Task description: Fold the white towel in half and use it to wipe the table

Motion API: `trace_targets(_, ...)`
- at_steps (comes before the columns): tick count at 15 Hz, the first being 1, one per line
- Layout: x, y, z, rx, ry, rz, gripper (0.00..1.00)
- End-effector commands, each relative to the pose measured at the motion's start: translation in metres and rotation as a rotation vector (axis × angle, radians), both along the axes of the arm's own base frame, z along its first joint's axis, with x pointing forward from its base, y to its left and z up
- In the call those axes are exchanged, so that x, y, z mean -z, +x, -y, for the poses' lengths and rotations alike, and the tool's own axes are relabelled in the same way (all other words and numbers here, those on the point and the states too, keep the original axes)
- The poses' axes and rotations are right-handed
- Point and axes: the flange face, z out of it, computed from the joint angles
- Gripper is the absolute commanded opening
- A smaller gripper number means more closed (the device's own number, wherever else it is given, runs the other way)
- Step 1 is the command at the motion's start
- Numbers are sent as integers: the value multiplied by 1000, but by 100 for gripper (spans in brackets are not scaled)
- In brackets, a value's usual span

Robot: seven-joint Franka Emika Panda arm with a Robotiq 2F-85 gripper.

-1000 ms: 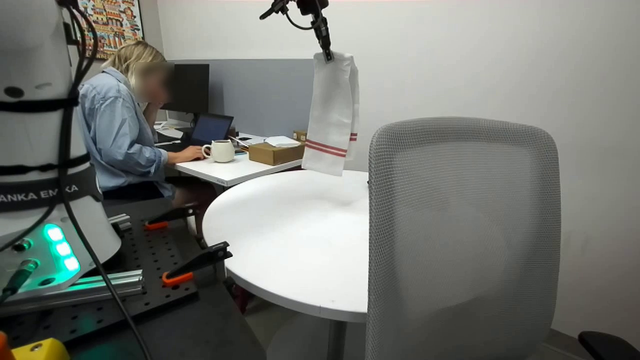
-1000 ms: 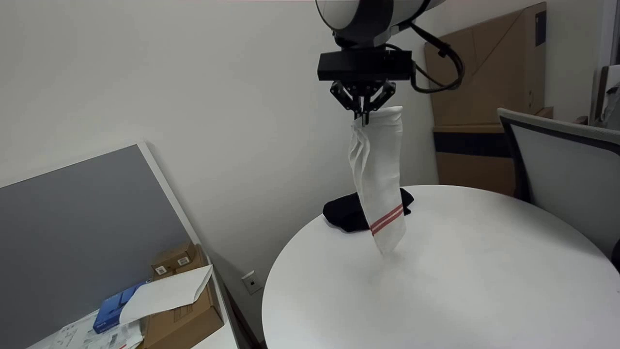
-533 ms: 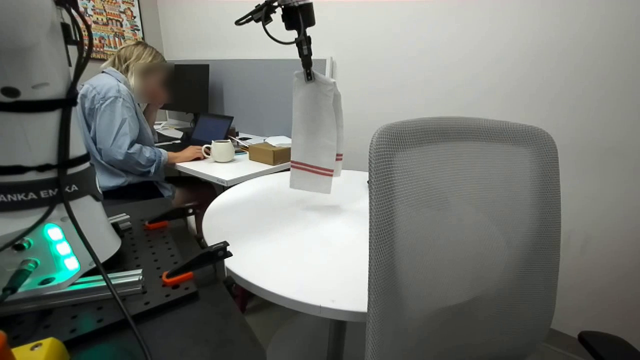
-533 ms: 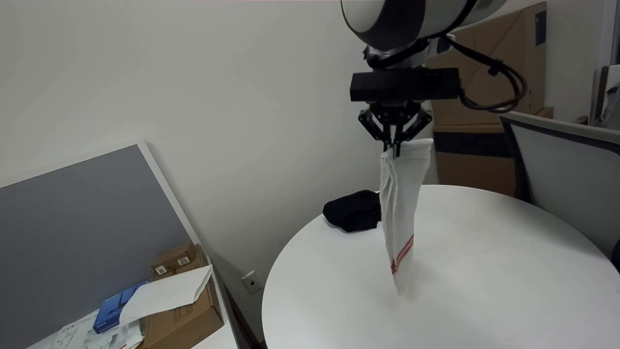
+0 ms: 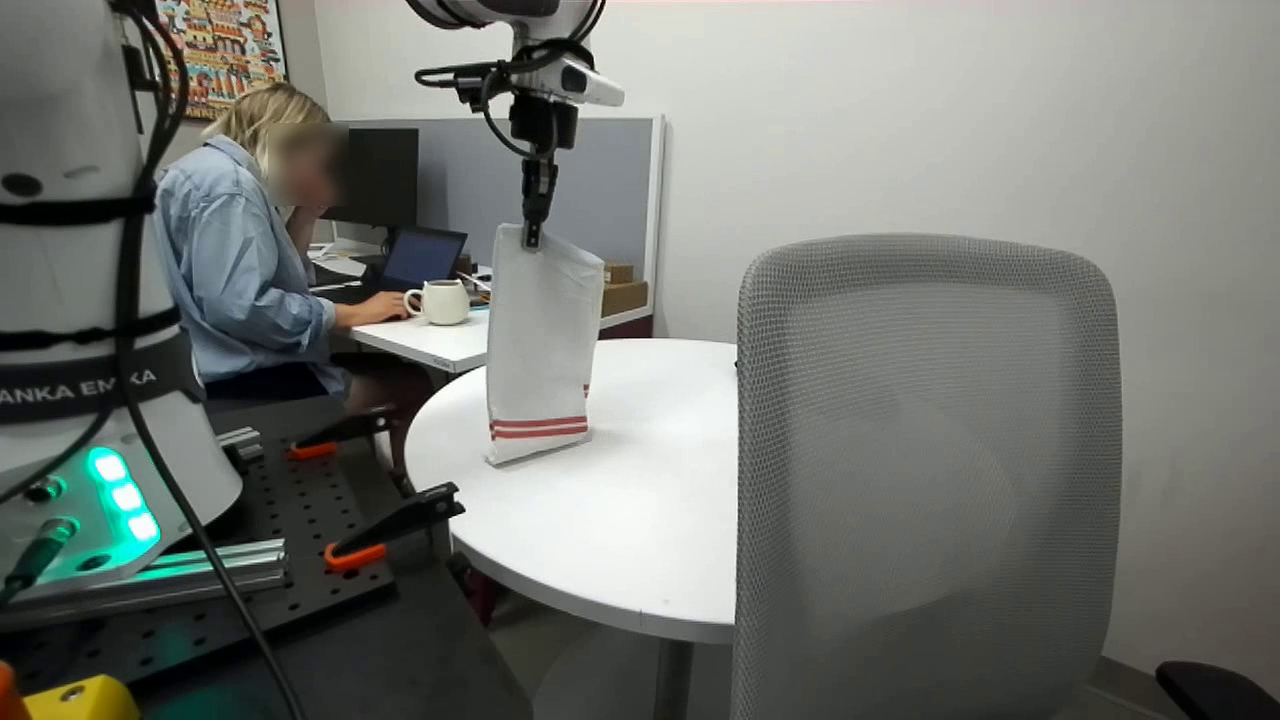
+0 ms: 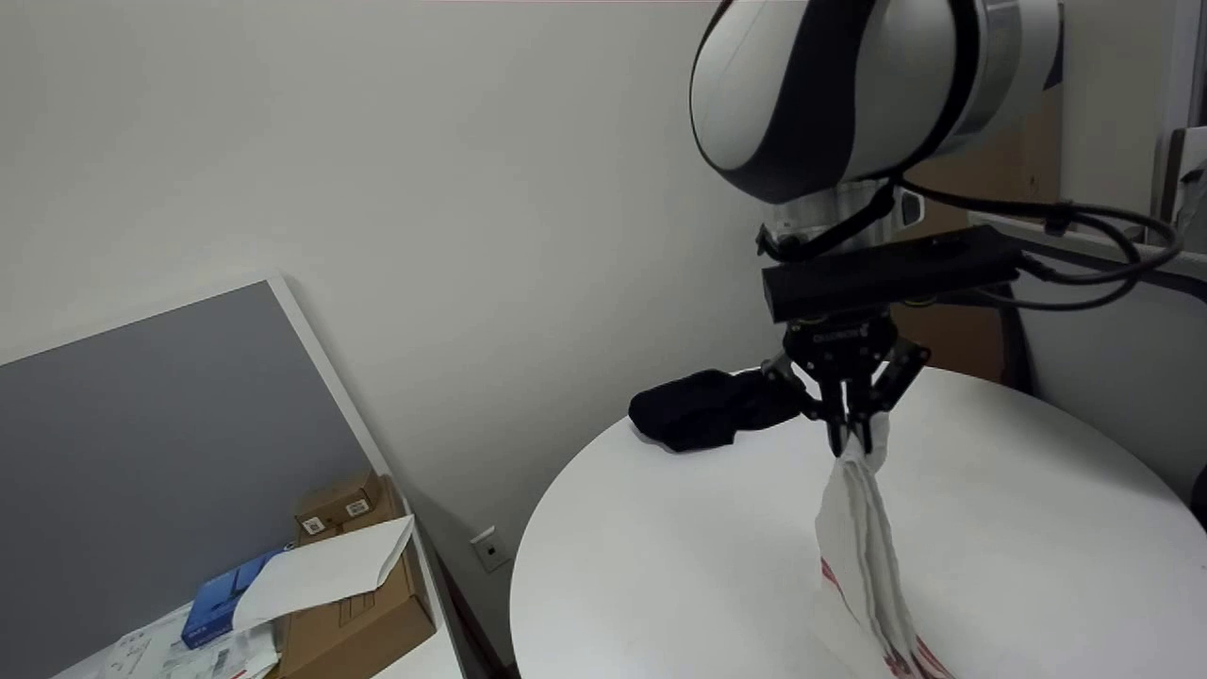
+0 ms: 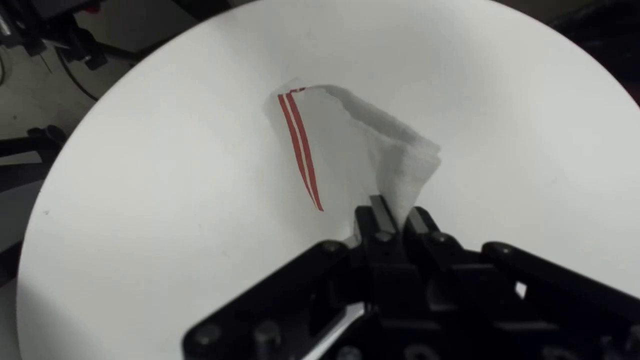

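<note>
White towel (image 5: 541,345) hangs beneath the hand (image 6: 851,441), which pinches its upper end.

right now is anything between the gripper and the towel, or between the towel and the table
Nothing visible: the gripper holds the white towel, and no object shows between towel and table. A black item lies near the table's edge, apart from the towel.

A person (image 5: 240,260) sits at a desk (image 5: 435,343) with a monitor (image 5: 385,175), laptop (image 5: 425,257) and gray partition (image 5: 465,190) in an office, a mesh-backed chair (image 5: 925,450) beside a round table (image 5: 640,505).
</note>
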Motion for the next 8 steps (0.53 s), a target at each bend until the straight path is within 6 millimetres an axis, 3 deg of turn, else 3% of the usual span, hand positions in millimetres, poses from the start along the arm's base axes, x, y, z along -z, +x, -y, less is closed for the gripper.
trace_targets(1, 24, 3, 8, -93, -2, -113, 7)
trace_targets(5, 43, 6, 39, -100, -97, -232, 7)
trace_targets(8, 55, 10, 49, -149, -132, -259, 7)
